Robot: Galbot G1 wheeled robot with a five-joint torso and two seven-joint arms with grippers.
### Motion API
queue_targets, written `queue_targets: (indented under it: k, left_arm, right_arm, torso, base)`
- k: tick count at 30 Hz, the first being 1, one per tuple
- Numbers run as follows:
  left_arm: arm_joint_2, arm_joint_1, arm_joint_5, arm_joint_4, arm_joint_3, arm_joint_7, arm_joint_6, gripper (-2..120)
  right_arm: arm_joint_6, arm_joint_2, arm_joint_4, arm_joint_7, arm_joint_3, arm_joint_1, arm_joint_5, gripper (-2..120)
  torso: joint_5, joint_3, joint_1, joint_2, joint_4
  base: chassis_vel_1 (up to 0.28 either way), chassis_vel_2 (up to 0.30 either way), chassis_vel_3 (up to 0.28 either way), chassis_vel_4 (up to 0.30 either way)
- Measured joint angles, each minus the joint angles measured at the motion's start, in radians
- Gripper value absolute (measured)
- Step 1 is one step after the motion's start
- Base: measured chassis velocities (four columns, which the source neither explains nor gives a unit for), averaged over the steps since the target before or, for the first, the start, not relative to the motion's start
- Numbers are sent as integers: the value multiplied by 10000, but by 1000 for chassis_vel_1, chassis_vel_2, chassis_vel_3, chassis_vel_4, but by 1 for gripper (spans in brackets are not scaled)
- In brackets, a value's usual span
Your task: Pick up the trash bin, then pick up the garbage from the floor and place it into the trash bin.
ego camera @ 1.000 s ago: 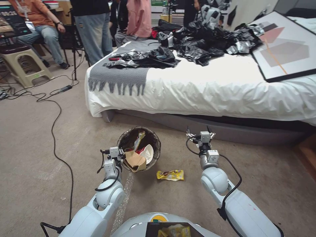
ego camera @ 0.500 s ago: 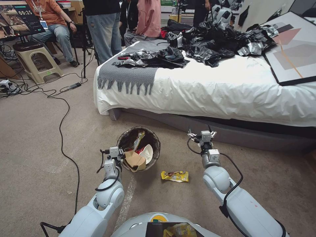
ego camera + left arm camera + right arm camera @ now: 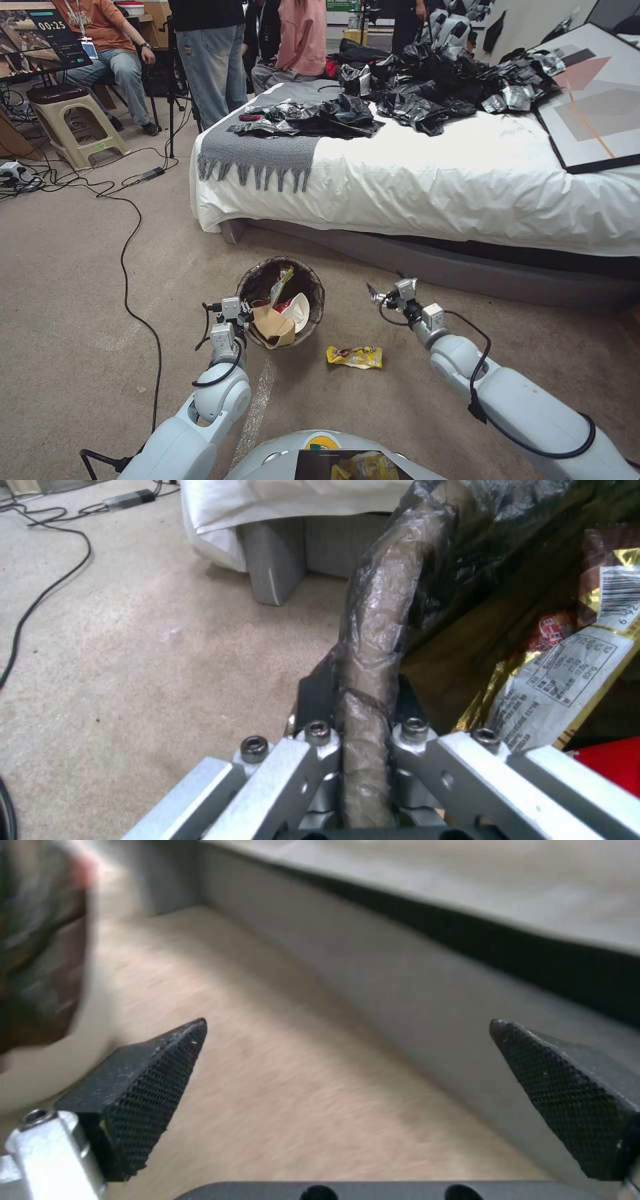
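Left gripper (image 3: 357, 715) clamped on the bin (image 3: 313, 313) rim; right gripper (image 3: 383, 293) gaped wide, holding nothing.
Yellow wrapper (image 3: 354, 357) lay flat on the carpet (image 3: 80, 267) just beside the bin, near the bed (image 3: 467, 180); it looked light, crinkly and slippery, likely best pinched at a raised edge.

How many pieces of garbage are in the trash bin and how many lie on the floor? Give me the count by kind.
In the bin:
Brown paper bag: 1
Wrapper: 1
White and red cup: 1
On the floor:
Yellow wrapper: 1
Total: 4 that can be told apart.
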State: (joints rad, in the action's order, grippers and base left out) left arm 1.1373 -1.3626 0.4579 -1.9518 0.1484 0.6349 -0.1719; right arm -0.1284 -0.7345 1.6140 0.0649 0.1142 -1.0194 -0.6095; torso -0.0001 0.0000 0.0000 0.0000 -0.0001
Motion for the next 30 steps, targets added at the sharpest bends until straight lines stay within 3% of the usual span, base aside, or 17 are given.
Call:
queue_targets:
  k: [3,10,17,30]
  left_arm:
    - [13,7,0,29,-2,0,0,2]
    - [18,12,0,47,20,-3,2,2]
    - [-5,-4,0,47,87,-15,25,2]
    - [36,35,9,81,146,-41,93,2]
  right_arm:
    - [-168,125,-687,-1148,1076,710,-372,100]
    - [-414,15,-1630,-1946,2711,1748,-355,100]
    - [-637,-611,-2866,-2530,4337,2969,30,100]
    - [-744,-1055,-3801,-2829,5256,3361,369,100]
  torso:
    - [1,0,0,0,1]
    - [-3,0,0,0,0]
    - [0,0,0,-1,3]
    - [-1,0,0,-1,0]
  base:
    - [0,0,0,0]
    - [0,0,0,0]
    - [0,0,0,0]
    - [0,0,0,0]
